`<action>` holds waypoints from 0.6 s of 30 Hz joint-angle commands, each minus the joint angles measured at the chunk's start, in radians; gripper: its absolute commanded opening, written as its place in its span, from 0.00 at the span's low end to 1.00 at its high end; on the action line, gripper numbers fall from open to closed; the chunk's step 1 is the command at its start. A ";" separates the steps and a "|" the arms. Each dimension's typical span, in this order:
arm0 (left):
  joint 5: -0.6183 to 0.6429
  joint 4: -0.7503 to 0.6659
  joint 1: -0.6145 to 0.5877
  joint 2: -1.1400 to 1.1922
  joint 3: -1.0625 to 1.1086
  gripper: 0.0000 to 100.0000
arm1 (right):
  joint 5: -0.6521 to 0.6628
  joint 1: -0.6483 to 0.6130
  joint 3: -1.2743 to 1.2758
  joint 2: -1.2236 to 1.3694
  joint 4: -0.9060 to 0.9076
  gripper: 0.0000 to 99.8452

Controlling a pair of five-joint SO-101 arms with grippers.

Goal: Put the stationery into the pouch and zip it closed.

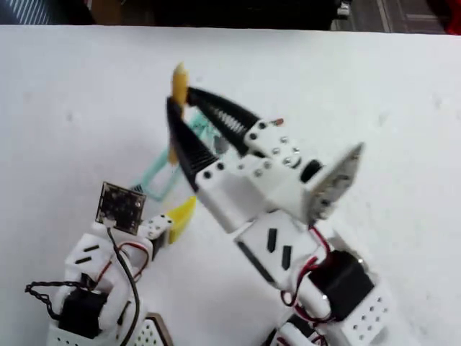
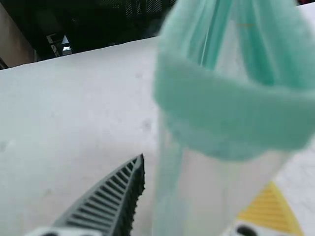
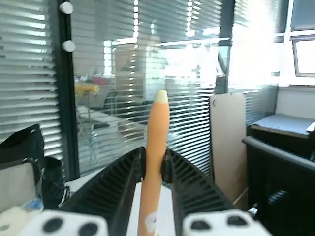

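The pouch (image 1: 164,171) is clear plastic with a teal rim and lies at the table's middle. Close up, the pouch (image 2: 231,113) bows open between my left gripper's black finger (image 2: 115,199) and yellow finger (image 2: 270,209). My left gripper (image 1: 167,216) is open around its near end. My right gripper (image 1: 186,108) hangs over the pouch's far end, its black fingers shut on an orange-yellow pen (image 1: 178,81). The pen (image 3: 153,162) stands upright between those fingers (image 3: 110,184), tip up. The arm hides much of the pouch.
The white table (image 1: 65,101) spreads wide to the left and far side. The right arm's white body (image 1: 281,187) crosses the middle of the table. A window with blinds (image 3: 29,73) and room furniture lie behind the pen.
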 commanded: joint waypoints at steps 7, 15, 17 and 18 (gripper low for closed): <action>0.011 -0.006 0.007 -0.005 -0.014 0.31 | 0.011 -0.024 0.135 -0.022 -0.021 0.02; 0.011 -0.006 0.005 -0.005 -0.014 0.31 | 0.011 -0.024 0.180 -0.022 -0.021 0.02; 0.011 -0.006 0.005 -0.005 -0.014 0.31 | 0.011 -0.024 0.180 -0.022 -0.019 0.02; 0.011 -0.006 0.005 -0.005 -0.014 0.31 | 0.011 -0.024 0.180 -0.022 -0.019 0.02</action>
